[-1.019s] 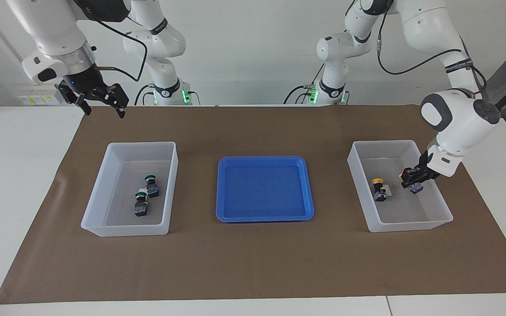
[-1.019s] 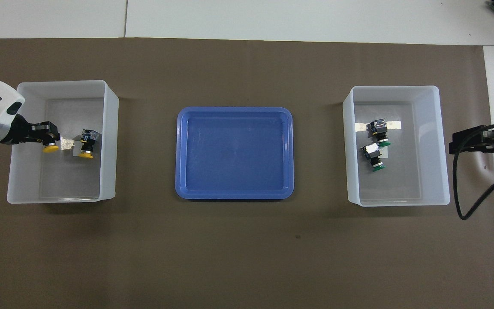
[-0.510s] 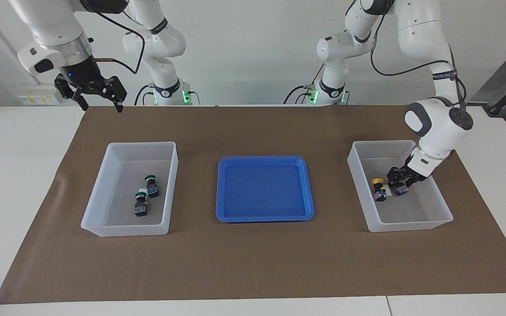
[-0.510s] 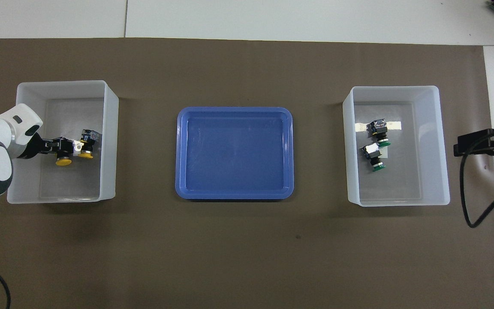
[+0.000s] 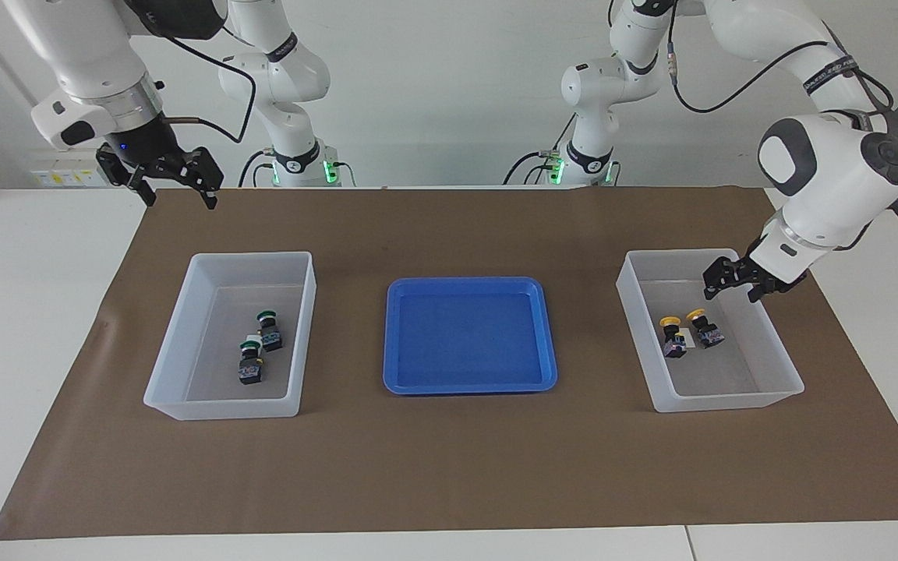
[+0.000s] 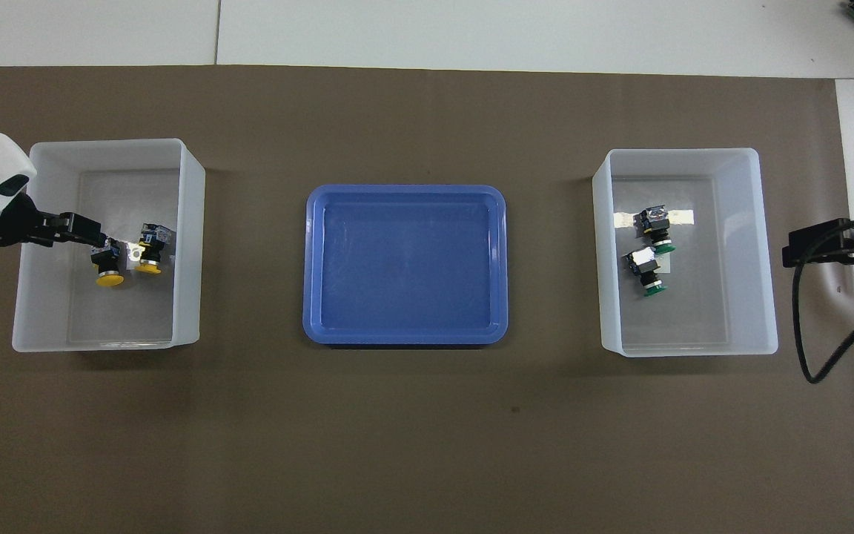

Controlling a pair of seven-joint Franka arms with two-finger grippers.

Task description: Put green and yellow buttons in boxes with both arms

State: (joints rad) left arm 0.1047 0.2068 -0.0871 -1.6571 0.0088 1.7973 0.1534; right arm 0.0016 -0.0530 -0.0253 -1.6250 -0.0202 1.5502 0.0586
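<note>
A: Where are the btns now, and why like this?

B: Sorted by colour, I think. The two yellow-capped push-buttons with black bodies (image 5: 687, 333) lie side by side, almost touching, in the translucent white plastic box (image 5: 784, 372) at the left arm's end of the brown-covered table (image 5: 449, 467). The two green-capped push-buttons with black bodies (image 5: 259, 351) lie close together in the other translucent white plastic box (image 5: 176, 389) at the right arm's end. One colour per box, so each arm serves the box on its own side.

A: And the blue plastic tray (image 5: 546, 335) in the middle?

B: Nothing lies in it. My guess is it was the common source, between both boxes, approx. same reach for both arms.

A: Left gripper?

B: The left gripper (image 5: 737, 284) hangs over its box, up in the air. Its fingers are spread apart and hold nothing. In the facing view the nearest yellow btn is at about 7 o'clock from it, lower, on the box floor, clearly apart. No contact.

A: Right one?

B: The right gripper (image 5: 178, 191) waits high over the table corner by its base, fingers wide apart, nothing in them. The green btns are at approx. 5 o'clock from it in that view, well apart.

A: So the task?

B: Looks done, imo: all four btns are in boxes.
</note>
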